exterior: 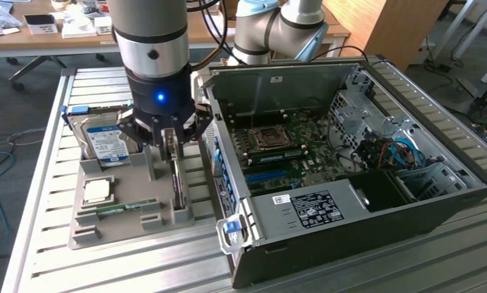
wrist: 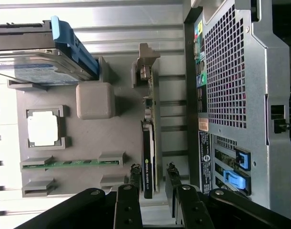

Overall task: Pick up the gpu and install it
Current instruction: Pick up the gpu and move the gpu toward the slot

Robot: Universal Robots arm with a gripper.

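Grey block [wrist: 95, 100] between gpu [wrist: 148, 157], hard drive [wrist: 40, 52]

The gpu [wrist: 148, 157] was seen as black along its edge, with a green board behind it. A blue-and-white label was carried by the silver hard drive [exterior: 105, 143], which was framed by a blue bracket [wrist: 74, 45]. The tray [wrist: 88, 138] was plain grey and the memory stick [exterior: 117, 209] green. A regular pattern of small holes was shown on the grey rear panel [wrist: 226, 71] of the black case [exterior: 374, 226]. The table [exterior: 105, 268] was silver and ribbed.
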